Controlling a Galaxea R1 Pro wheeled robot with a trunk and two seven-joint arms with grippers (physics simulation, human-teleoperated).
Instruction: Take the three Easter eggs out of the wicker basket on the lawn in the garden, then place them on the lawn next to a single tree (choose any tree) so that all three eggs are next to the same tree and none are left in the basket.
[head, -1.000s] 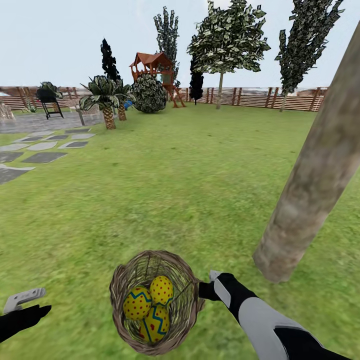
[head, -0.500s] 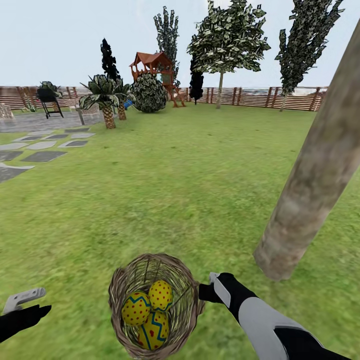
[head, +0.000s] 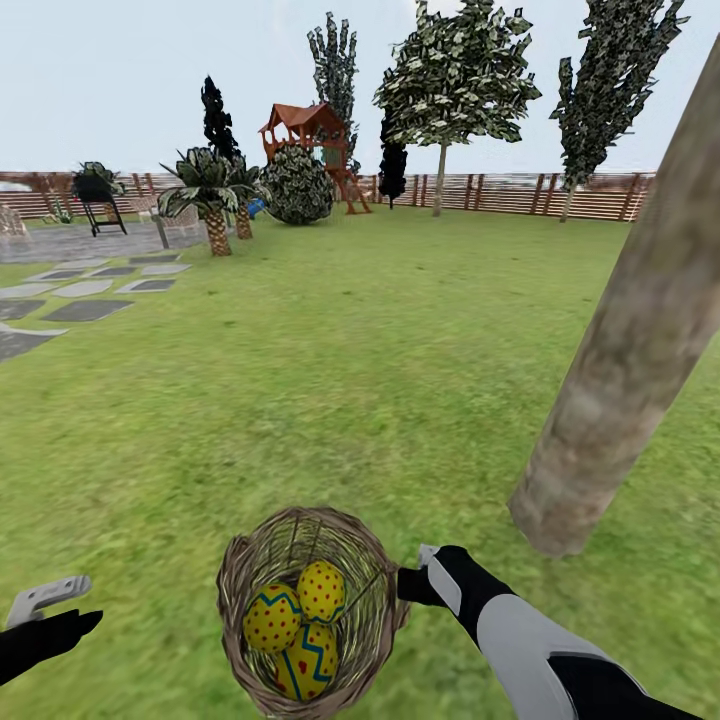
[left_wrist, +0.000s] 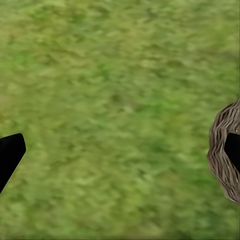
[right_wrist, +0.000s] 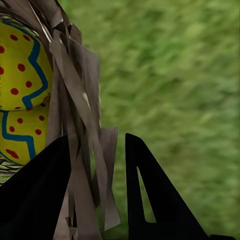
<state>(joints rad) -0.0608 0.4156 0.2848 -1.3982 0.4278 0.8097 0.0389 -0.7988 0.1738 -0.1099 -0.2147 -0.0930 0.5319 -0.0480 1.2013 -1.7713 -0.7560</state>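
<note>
The wicker basket (head: 368, 560) is at the near edge of the lawn (head: 330, 380), with three Easter eggs (head: 272, 618) (head: 322, 590) (head: 308, 662) packed together inside. My right gripper (head: 411, 582) is shut on the basket's right rim. In the right wrist view its black fingers (right_wrist: 145, 190) straddle the woven wall (right_wrist: 75, 80), with two eggs (right_wrist: 20, 65) (right_wrist: 17, 135) just behind it. My left gripper (head: 50, 605) hangs open over bare grass to the basket's left. Its fingertips are spread wide around empty grass (left_wrist: 122, 150), beside the basket's edge (left_wrist: 220, 150). The tree trunk (head: 620, 370) rises close by on the right.
Grey paving stones (head: 85, 290) lie far left. A short palm (head: 215, 200), a round bush (head: 298, 187), a play tower (head: 305, 130) and more trees (head: 450, 90) stand before the wooden fence (head: 500, 195). Open grass stretches between.
The basket has dropped slightly in my right gripper's hold, and the eggs inside have shifted a little to the left. The left arm has stayed still.
</note>
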